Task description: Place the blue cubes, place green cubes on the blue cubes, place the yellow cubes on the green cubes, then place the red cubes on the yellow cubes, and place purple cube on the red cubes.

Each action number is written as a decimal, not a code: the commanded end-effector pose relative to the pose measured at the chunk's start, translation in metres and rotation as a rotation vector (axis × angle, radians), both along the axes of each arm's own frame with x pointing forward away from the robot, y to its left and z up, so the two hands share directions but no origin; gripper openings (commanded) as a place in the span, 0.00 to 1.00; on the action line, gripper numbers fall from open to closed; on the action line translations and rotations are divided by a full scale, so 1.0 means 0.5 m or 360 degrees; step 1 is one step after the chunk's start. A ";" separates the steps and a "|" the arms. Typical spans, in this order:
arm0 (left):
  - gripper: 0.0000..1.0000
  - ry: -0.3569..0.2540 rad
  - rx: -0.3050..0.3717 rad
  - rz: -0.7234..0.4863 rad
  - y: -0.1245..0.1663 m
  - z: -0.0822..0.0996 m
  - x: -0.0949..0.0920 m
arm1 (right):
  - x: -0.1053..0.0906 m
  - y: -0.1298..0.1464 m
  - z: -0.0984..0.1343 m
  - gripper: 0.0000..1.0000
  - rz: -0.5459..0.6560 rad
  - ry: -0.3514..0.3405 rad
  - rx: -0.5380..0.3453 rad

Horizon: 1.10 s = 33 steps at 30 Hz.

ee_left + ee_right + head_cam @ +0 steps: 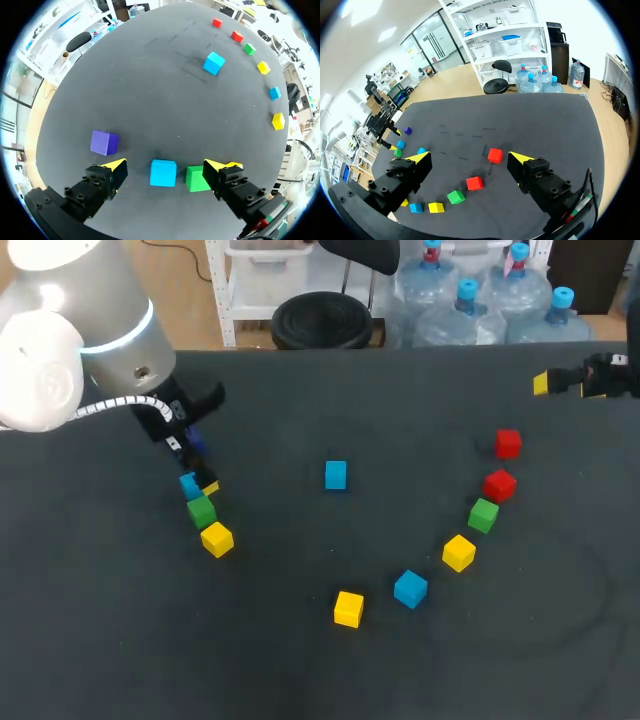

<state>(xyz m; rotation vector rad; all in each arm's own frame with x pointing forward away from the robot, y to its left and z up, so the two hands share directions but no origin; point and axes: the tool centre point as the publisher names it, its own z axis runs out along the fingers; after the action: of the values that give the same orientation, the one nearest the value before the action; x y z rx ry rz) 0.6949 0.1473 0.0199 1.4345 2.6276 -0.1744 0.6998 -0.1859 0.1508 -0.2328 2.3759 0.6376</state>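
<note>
My left gripper (pixel 169 166) is open and low over the table's left side, with a blue cube (pixel 163 173) between its fingers, neither touching it. A green cube (pixel 198 178) lies against the inside of one finger. A purple cube (pixel 104 142) sits just ahead. In the head view this blue cube (pixel 189 483), green cube (pixel 201 510) and a yellow cube (pixel 217 539) form a short row. My right gripper (pixel 470 159) hangs open and empty high at the far right, above two red cubes (pixel 494 155) (pixel 474 183).
Another blue cube (pixel 335 475) stands alone mid-table. An arc runs along the right: red (pixel 508 444), red (pixel 499 484), green (pixel 483 515), yellow (pixel 459 552), blue (pixel 410 588), yellow (pixel 348 608). The left arm partly hides the purple cube in the head view.
</note>
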 end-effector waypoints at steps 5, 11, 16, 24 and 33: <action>1.00 0.0009 -0.0014 -0.0009 0.005 -0.012 0.014 | -0.001 0.001 0.000 1.00 -0.0004 0.0000 -0.0003; 1.00 0.0025 -0.0020 -0.0049 0.006 -0.030 0.017 | -0.001 0.001 0.000 1.00 -0.0004 0.0000 -0.0003; 1.00 0.0031 -0.0034 -0.0041 0.023 -0.038 0.019 | -0.001 0.001 0.000 1.00 -0.0004 0.0000 -0.0003; 1.00 0.0040 -0.0029 -0.0051 0.033 -0.044 0.025 | -0.001 0.001 0.000 1.00 -0.0004 0.0000 -0.0003; 1.00 0.0047 -0.0035 -0.0060 0.034 -0.045 0.033 | -0.001 0.001 0.000 1.00 -0.0004 0.0000 -0.0003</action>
<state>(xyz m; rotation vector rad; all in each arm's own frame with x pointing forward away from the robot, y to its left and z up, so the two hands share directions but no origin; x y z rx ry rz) 0.7069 0.1647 -0.0024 1.4777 2.6129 -0.2226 0.6998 -0.1859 0.1508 -0.2328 2.3759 0.6376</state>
